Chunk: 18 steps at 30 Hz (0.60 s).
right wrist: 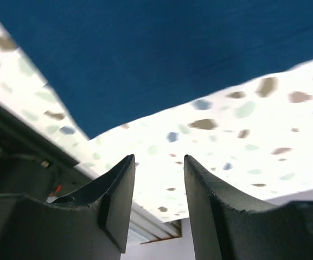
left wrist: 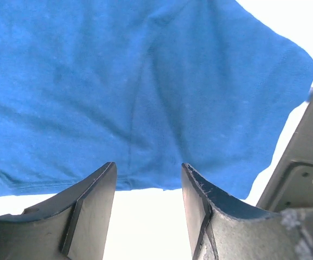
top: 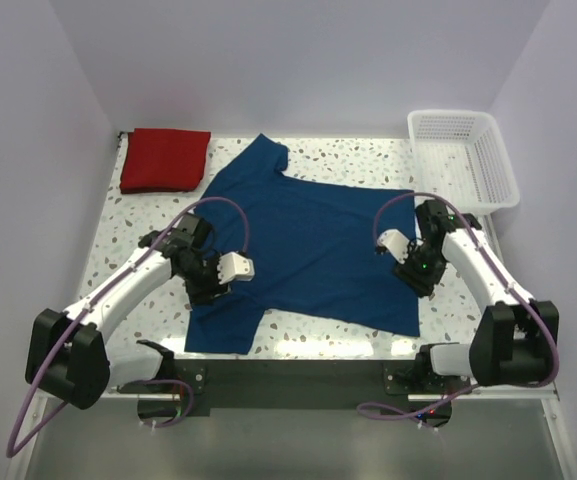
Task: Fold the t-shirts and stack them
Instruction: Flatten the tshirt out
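The navy t-shirt (top: 308, 250) lies spread flat across the middle of the table, collar toward the left. The red t-shirt (top: 165, 158) rests folded at the back left corner. My left gripper (top: 206, 284) is low over the navy shirt's left side near a sleeve. In the left wrist view this gripper (left wrist: 148, 168) is open, its tips at the hem of the blue cloth (left wrist: 145, 81), nothing between them. My right gripper (top: 418, 272) hovers at the shirt's right edge. It is open (right wrist: 159, 158) over bare speckled table, with the shirt's edge (right wrist: 145, 54) just ahead.
A white lattice basket (top: 465, 155) stands at the back right corner. Speckled tabletop (top: 118, 240) shows on both sides of the navy shirt. A dark rail (top: 298, 375) with the arm bases runs along the near edge. Walls close in the left, back and right.
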Available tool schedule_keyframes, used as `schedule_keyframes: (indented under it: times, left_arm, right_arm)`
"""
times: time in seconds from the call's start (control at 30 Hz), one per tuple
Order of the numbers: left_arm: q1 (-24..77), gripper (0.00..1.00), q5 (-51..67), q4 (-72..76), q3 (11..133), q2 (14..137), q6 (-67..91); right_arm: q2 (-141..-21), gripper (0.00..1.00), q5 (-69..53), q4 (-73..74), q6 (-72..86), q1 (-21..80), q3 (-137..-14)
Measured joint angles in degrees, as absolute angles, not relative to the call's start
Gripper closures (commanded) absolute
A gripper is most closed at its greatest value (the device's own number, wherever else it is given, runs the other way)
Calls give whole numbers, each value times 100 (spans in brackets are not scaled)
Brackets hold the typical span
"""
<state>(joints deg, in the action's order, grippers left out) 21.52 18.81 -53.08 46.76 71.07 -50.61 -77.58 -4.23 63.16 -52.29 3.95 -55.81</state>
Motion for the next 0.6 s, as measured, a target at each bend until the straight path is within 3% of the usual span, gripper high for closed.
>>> schedule_keyframes:
  times: [0.23, 0.4, 0.6]
  left_arm:
    - [2150, 41, 2069, -5791, 4683, 7015, -5085]
    - [2150, 40, 2095, -5968, 4683, 7015, -5085]
    - [2150, 39, 2093, -5961, 4685, 7015, -5081]
  right_arm:
    - [-7306, 56, -582, 6659, -5537, 676, -4565]
    - [-7325, 49, -569, 6718, -5559, 1085, -4541]
    - [-7778, 48, -456, 6753, -5446, 1953, -4584]
